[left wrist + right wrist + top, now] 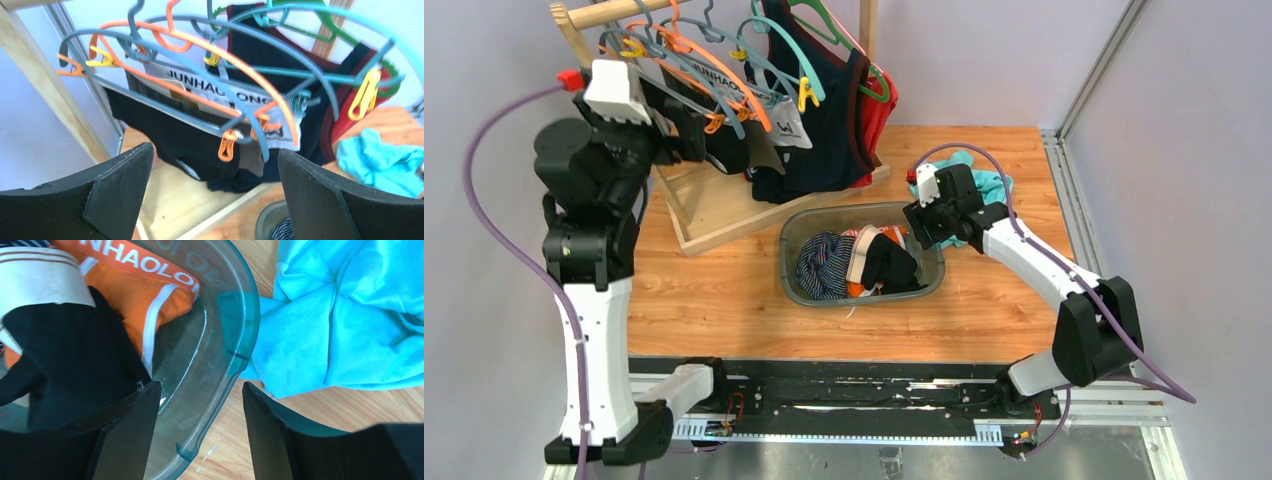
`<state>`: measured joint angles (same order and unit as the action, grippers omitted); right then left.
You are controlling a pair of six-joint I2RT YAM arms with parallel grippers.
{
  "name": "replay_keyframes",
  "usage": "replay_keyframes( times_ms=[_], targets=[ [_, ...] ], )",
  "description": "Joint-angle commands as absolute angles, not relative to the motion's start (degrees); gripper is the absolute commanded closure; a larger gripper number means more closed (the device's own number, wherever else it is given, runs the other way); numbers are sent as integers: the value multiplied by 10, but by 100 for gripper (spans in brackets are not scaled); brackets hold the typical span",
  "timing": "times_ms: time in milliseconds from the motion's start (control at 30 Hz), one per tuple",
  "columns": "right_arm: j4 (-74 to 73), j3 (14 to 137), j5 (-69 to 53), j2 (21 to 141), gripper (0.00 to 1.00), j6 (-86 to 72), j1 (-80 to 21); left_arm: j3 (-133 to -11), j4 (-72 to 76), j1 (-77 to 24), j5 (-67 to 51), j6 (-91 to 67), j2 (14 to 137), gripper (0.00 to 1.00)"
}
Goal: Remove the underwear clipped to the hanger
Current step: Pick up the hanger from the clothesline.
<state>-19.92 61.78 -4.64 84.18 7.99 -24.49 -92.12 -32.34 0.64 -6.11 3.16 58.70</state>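
Left wrist: our left claw (215, 165) gapes empty toward black briefs (165, 135) pegged at 12 o'clock, ready to tug; right claw (200, 390), spread, empty, straddles the bin rim (245, 325).

Black underwear (170, 135), white lettered waistband; orange hanger (285, 107); yellow clip (367, 92); teal cloth (340, 315); navy-white striped garment (824, 265).

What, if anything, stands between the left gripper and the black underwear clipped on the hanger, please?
Partly. Seen from the open left gripper, the orange hanger crosses in front of the lettered waistband of the black briefs, and an orange clip hangs just below it. The dark fabric lower down looks unobstructed.
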Motion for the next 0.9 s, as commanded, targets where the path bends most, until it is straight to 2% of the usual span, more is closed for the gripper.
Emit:
replay_keyframes(
  times_ms=[0, 167, 367, 633, 767, 867],
  targets=[
    [-214, 635, -51, 813, 38, 115, -272, -1038, -374, 10, -33, -42, 682, 1],
    [-211, 630, -32, 804, 38, 131, -290, -1140, -393, -16, 39, -52, 771, 1],
    [-211, 627, -27, 800, 38, 138, -291, -1187, -392, -21, 67, -64, 836, 1],
    [-213, 626, -25, 800, 39, 146, -292, -1112, -339, -21, 93, -54, 822, 11],
    [-218, 627, -34, 798, 39, 148, -293, -1079, -319, -21, 126, -24, 810, 19],
    [-221, 628, -40, 794, 39, 151, -296, -1058, -310, -21, 146, -5, 800, 20]
  ],
)
